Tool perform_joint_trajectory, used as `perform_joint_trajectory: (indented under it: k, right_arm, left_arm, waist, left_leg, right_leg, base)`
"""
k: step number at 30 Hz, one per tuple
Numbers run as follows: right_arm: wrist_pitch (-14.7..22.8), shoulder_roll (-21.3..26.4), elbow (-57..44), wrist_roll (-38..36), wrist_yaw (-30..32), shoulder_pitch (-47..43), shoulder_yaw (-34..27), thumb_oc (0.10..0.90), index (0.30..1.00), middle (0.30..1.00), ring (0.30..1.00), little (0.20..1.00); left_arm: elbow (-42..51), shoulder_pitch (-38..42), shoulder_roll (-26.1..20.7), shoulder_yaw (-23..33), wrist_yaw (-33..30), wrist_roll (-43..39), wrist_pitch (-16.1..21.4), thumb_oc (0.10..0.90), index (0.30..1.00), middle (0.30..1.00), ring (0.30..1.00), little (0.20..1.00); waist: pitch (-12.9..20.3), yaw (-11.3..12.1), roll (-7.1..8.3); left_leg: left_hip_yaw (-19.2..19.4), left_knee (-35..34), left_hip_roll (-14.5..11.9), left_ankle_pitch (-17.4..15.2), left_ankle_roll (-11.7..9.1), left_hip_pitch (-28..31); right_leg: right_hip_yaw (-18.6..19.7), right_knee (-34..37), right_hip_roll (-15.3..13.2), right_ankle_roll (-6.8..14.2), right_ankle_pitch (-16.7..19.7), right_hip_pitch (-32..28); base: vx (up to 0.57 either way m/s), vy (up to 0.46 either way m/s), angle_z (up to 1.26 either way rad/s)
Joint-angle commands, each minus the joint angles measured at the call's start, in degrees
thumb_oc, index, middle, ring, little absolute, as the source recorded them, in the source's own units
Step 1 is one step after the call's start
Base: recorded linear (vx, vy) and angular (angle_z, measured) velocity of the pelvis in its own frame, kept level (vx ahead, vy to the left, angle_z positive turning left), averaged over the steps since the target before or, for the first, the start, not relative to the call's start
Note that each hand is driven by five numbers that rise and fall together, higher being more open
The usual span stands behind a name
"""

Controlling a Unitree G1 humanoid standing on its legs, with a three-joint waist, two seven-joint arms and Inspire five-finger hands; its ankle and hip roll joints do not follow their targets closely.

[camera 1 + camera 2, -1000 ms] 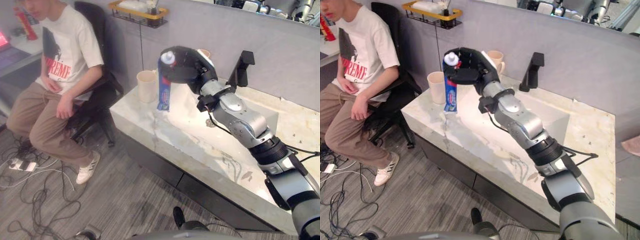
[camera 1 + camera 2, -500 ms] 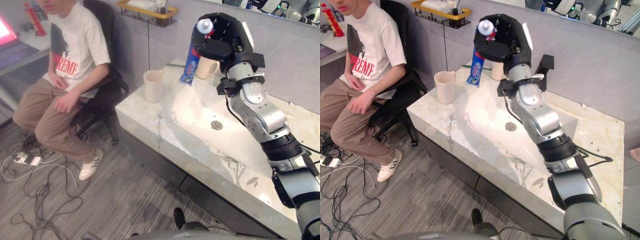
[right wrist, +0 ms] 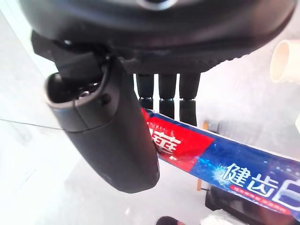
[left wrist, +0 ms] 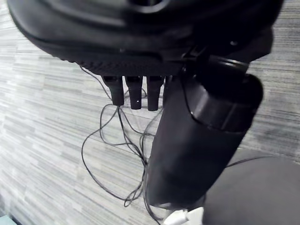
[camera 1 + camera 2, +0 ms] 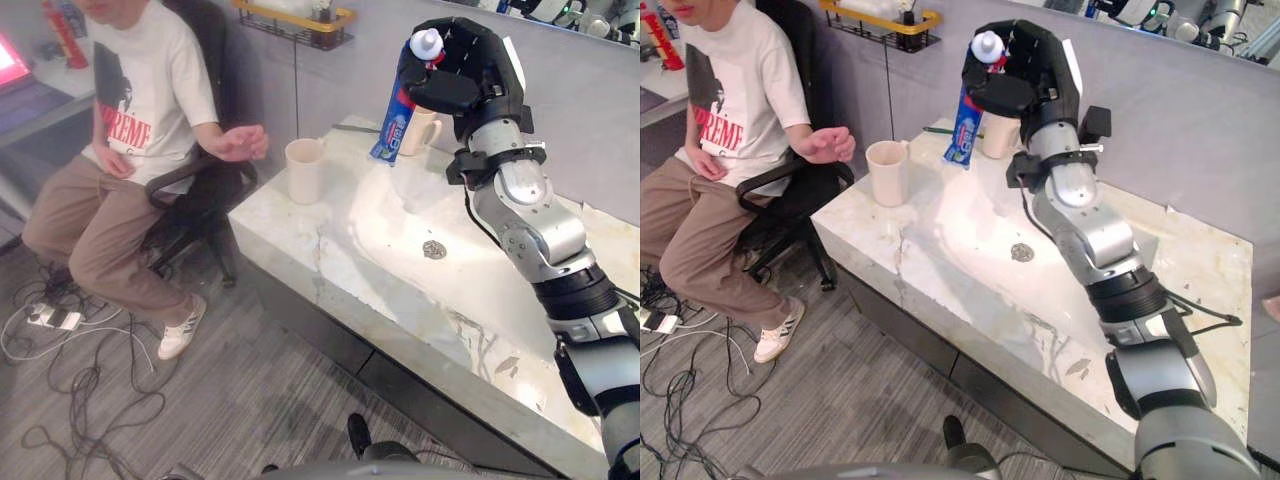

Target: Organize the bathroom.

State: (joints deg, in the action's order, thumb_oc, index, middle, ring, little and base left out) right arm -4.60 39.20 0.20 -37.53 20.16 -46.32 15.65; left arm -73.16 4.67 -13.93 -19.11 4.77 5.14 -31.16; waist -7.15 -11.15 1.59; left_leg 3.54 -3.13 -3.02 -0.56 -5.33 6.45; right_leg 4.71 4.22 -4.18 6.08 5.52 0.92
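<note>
- Room: grey wall (image 5: pixel 600 130) behind, grey striped floor (image 5: pixel 230 400) in front with loose cables (image 5: pixel 70 400) lying on it.
- One marble tabletop (image 5: pixel 300 225), pale with grey veining, with one shallow sink (image 5: pixel 440 215) sunk into it; the drain (image 5: pixel 434 249) shows in the basin floor.
- One person (image 5: pixel 120 130) in a white printed shirt and tan trousers sits on a black office chair (image 5: pixel 205 190) just beyond the tabletop's left end, one hand raised toward it.
- One wire rack (image 5: pixel 292 18), yellow-rimmed, is fixed to the wall above the tabletop's left end; a few small items sit in it, too small to identify.
- One black faucet (image 5: pixel 1095 125) stands at the back of the sink, partly behind the right arm.
- Two cream cups: one cup (image 5: pixel 303 170) stands upright near the tabletop's left corner, contents not visible; a second mug (image 5: pixel 418 132) stands farther back by the wall, just behind the hanging tube.
- One toothpaste tube (image 5: pixel 398 110), blue and red with a white cap on top, hangs in the air above the back of the tabletop.
- Right hand (image 5: pixel 462 72): raised above the sink's back edge, fingers and thumb curled round the tube's upper end just under the cap.
- Left hand (image 4: pixel 140 42): over the floor, fingers straight and relaxed, holding nothing.
</note>
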Motion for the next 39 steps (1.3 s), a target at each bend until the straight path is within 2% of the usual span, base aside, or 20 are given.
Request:
perform_joint_trajectory:
  k: [1, 2, 4, 5, 6, 7, 8, 10, 12, 15, 19, 26, 28, 29, 30, 32, 33, 35, 36, 39]
  right_arm:
    - [8.61, -1.73, -0.88, -1.66, 0.11, -12.02, -7.63, 0.400, 0.300, 0.300, 0.300, 0.300]
    - [8.40, -2.92, -2.47, 0.24, 0.17, -11.31, -7.61, 0.400, 0.300, 0.300, 0.300, 0.300]
    - [9.16, -5.16, -3.09, 1.99, 0.31, -10.09, -6.95, 0.400, 0.300, 0.300, 0.300, 0.300]
    - [9.35, -5.66, -2.83, 2.48, 0.29, -10.16, -6.67, 0.400, 0.300, 0.300, 0.300, 0.300]
    - [10.36, -7.63, -1.42, 4.58, 0.17, -10.78, -5.64, 0.400, 0.300, 0.300, 0.300, 0.300]
    - [12.16, -9.91, -0.14, 6.56, 0.79, -11.85, -3.95, 0.400, 0.300, 0.300, 0.300, 0.300]
    - [12.56, -10.74, 0.00, 7.78, 1.55, -12.11, -3.24, 0.400, 0.300, 0.300, 0.300, 0.300]
    - [10.52, -11.24, -1.36, 10.00, 2.68, -11.87, -4.39, 0.400, 0.300, 0.300, 0.300, 0.300]
    - [11.54, -9.74, -2.47, 8.93, 2.25, -9.43, -6.50, 0.400, 0.300, 0.300, 0.300, 0.300]
    - [12.82, -8.37, -2.78, 6.45, 1.24, -8.01, -7.56, 0.400, 0.300, 0.300, 0.300, 0.300]
    - [9.96, -6.46, -5.81, 4.80, 1.90, -8.25, -7.43, 0.400, 0.300, 0.300, 0.300, 0.300]
    - [9.50, -4.30, -4.94, 3.36, 1.86, -9.20, -6.77, 0.400, 0.300, 0.300, 0.300, 0.300]
    - [10.73, -4.28, -4.47, 3.47, 1.47, -8.85, -6.76, 0.400, 0.300, 0.300, 0.300, 0.300]
    - [11.93, -4.25, -4.08, 2.10, 0.78, -8.82, -6.80, 0.400, 0.300, 0.300, 0.300, 0.300]
    - [12.83, -4.24, -4.06, -0.55, -0.59, -8.90, -6.78, 0.400, 0.300, 0.300, 0.300, 0.300]
    - [11.62, -5.26, -4.91, -0.31, -0.72, -9.43, -6.06, 0.400, 0.300, 0.300, 0.300, 0.300]
    - [12.02, -6.68, -4.75, 1.03, 0.46, -10.32, -4.74, 0.400, 0.300, 0.300, 0.300, 0.300]
    - [10.34, -7.99, -6.39, 3.74, 1.34, -10.57, -4.90, 0.400, 0.300, 0.300, 0.300, 0.300]
    - [9.78, -7.52, -7.01, 3.40, 1.78, -11.16, -4.89, 0.400, 0.300, 0.300, 0.300, 0.300]
    - [8.85, -6.74, -6.24, 1.64, 2.19, -12.62, -5.12, 0.400, 0.300, 0.300, 0.300, 0.300]
  left_arm:
    - [-3.46, -1.08, -2.48, -2.05, -1.69, 0.33, -1.88, 0.800, 0.900, 0.900, 0.900, 0.900]
    - [-2.00, -0.18, -2.18, -2.21, -2.13, -1.22, -2.64, 0.800, 0.900, 0.900, 0.900, 0.900]
    - [-1.05, 0.76, -1.63, -2.14, -0.79, -0.31, -4.20, 0.800, 0.900, 0.900, 0.900, 0.900]
    - [-0.98, 0.79, -1.65, -2.09, -0.27, 0.05, -4.39, 0.800, 0.900, 0.900, 0.900, 0.900]
    - [-0.66, 0.92, -1.46, -2.01, 0.39, 0.73, -4.93, 0.800, 0.900, 0.900, 0.900, 0.900]
    - [-0.79, 1.08, -1.67, -3.07, 0.03, -1.26, -4.83, 0.800, 0.900, 0.900, 0.900, 0.900]
    - [-0.94, 1.22, -2.03, -3.22, 0.31, -1.32, -4.41, 0.800, 0.900, 0.900, 0.900, 0.900]
    - [-0.91, 0.59, -1.93, -3.63, 0.41, -0.02, -2.56, 0.800, 0.900, 0.900, 0.900, 0.900]
    - [-1.65, 0.09, -1.49, -4.75, -0.60, 0.07, -1.42, 0.800, 0.900, 0.900, 0.900, 0.900]
    - [-2.53, -0.52, -2.10, -5.15, -2.62, -1.57, -0.95, 0.800, 0.900, 0.900, 0.900, 0.900]
    - [-3.21, -0.08, -4.47, -4.05, -1.61, -0.54, -2.00, 0.800, 0.900, 0.900, 0.900, 0.900]
    - [-2.86, -0.95, -4.73, -3.19, -1.27, -0.19, -1.61, 0.800, 0.900, 0.900, 0.900, 0.900]
    - [-2.90, -0.97, -4.48, -3.38, -0.80, -0.24, -1.28, 0.800, 0.900, 0.900, 0.900, 0.900]
    - [-2.80, -1.26, -4.56, -3.31, -1.18, -1.09, -1.62, 0.800, 0.900, 0.900, 0.900, 0.900]
    - [-2.71, -1.89, -4.86, -2.50, -1.45, -1.75, -2.40, 0.800, 0.900, 0.900, 0.900, 0.900]
    - [-3.47, -2.02, -5.25, -1.64, -1.17, -2.55, -2.42, 0.800, 0.900, 0.900, 0.900, 0.900]
    - [-3.88, -1.92, -5.36, -1.79, -1.63, -2.54, -2.15, 0.800, 0.900, 0.900, 0.900, 0.900]
    - [-3.70, -1.57, -5.70, -1.71, -3.49, -3.86, -2.27, 0.800, 0.900, 0.900, 0.900, 0.900]
    - [-3.72, -1.25, -5.43, -1.01, -2.12, -2.47, -2.33, 0.800, 0.900, 0.900, 0.900, 0.900]
    - [-3.54, -1.56, -4.74, -1.31, -2.79, -2.48, -2.18, 0.800, 0.900, 0.900, 0.900, 0.900]
  waist:
    - [5.71, 0.25, 1.99]
    - [4.01, 1.18, 3.26]
    - [2.94, 2.49, 3.05]
    - [3.06, 2.41, 2.99]
    - [3.43, 2.08, 2.94]
    - [3.24, 2.40, 2.31]
    - [2.66, 3.09, 2.12]
    - [2.69, 2.00, 0.99]
    - [2.56, 1.37, -0.25]
    - [2.94, 1.14, -0.71]
    - [3.43, 0.81, -0.99]
    - [4.02, 1.81, -0.63]
    - [3.55, 2.80, -0.50]
    - [3.15, 3.51, -0.52]
    - [2.20, 3.87, -0.44]
    - [1.86, 3.74, 0.14]
    - [1.46, 3.03, 0.88]
    - [1.63, 2.85, 1.20]
    - [1.82, 3.24, 1.43]
    - [2.65, 3.47, 1.37]
  left_leg:
    - [6.23, 29.75, -1.46, 1.29, -0.01, -6.27]
    - [1.60, 47.79, -2.96, 3.05, 0.40, -18.03]
    - [-0.79, 47.29, -3.32, 1.09, 1.72, -23.27]
    - [-0.50, 44.33, -3.93, 0.60, 1.92, -21.69]
    - [0.03, 33.24, -4.30, -1.42, 3.23, -16.12]
    - [-1.71, 20.58, -2.64, -2.27, 4.11, -10.82]
    - [-2.29, 19.54, -1.87, -2.65, 4.27, -10.15]
    - [-0.70, 14.44, -2.76, -2.32, 3.21, -8.14]
    - [0.81, 9.37, -2.72, -1.66, 2.84, -5.60]
    - [2.18, 7.81, -2.61, -1.94, 2.82, -4.51]
    - [3.39, 6.76, -2.41, -2.64, 3.06, -3.97]
    - [3.40, 6.90, -1.77, -3.73, 3.61, -3.51]
    - [3.20, 7.89, -0.93, -4.69, 4.36, -3.76]
    - [3.61, 8.40, -0.99, -4.53, 4.59, -4.00]
    - [4.95, 8.84, -1.25, -5.10, 4.53, -2.96]
    - [5.76, 8.48, -0.71, -5.17, 3.94, -1.60]
    - [4.43, 8.31, 0.40, -6.38, 4.29, -0.34]
    - [2.40, 9.42, 0.56, -6.46, 4.71, -1.27]
    - [2.68, 9.83, 0.33, -5.99, 4.27, -1.75]
    - [2.26, 9.30, 0.05, -5.31, 3.82, -1.98]
  right_leg:
    - [4.01, -8.77, 3.83, -0.32, -0.90, 5.28]
    - [4.45, -8.44, 4.37, -2.90, -0.08, 3.48]
    - [4.39, -8.25, 5.12, -3.92, -1.11, 1.40]
    - [4.49, -7.89, 5.00, -3.63, -1.18, 1.12]
    - [5.76, -6.81, 4.30, -2.43, -1.54, 0.57]
    - [7.05, -8.32, 4.02, -0.82, -2.86, 1.41]
    - [6.24, -10.88, 3.97, -0.11, -4.22, 2.21]
    - [7.15, -10.65, 3.15, 0.35, -3.93, 3.25]
    - [6.91, -10.91, 1.30, 1.94, -4.14, 3.28]
    - [7.02, -10.69, -0.06, 3.18, -4.19, 3.22]
    - [7.33, -9.84, -1.28, 4.36, -4.16, 3.14]
    - [8.05, -9.57, -2.00, 5.04, -4.50, 2.41]
    - [5.94, -11.69, -3.16, 5.48, -5.37, 2.63]
    - [3.26, -16.32, -3.65, 5.89, -4.84, 4.63]
    - [0.00, -21.59, -3.97, 6.62, -2.46, 8.25]
    - [-1.08, -18.60, -2.14, 6.81, -0.82, 11.45]
    - [2.06, -15.43, 0.40, 5.83, -0.27, 12.14]
    - [4.28, -13.20, 1.77, 3.79, -1.85, 9.25]
    - [2.97, -12.47, 1.89, 3.23, -2.59, 7.68]
    - [3.66, -10.79, 2.52, 2.60, -3.08, 5.57]
  base:
    - [-0.07, -0.247, 0.16]
    - [-0.08, -0.188, 0.32]
    - [0.02, -0.015, 0.09]
    - [0.16, 0.148, -0.42]
    - [0.21, 0.281, -0.54]
    - [0.20, 0.303, -0.59]
    - [0.12, 0.269, -0.69]
    - [0.08, 0.202, -0.61]
    - [0.15, 0.239, 0.02]
    - [0.10, 0.132, 0.13]
    - [0.04, 0.111, -0.16]
    - [0.02, 0.101, -0.04]
    - [0.02, 0.090, -0.18]
    - [0.02, 0.031, -0.17]
    - [0.01, -0.014, -0.33]
    - [0.07, -0.022, -0.78]
    - [0.13, -0.048, -0.80]
    - [0.13, -0.099, -0.38]
    - [0.11, -0.095, 0.18]
    - [0.09, -0.032, 0.30]
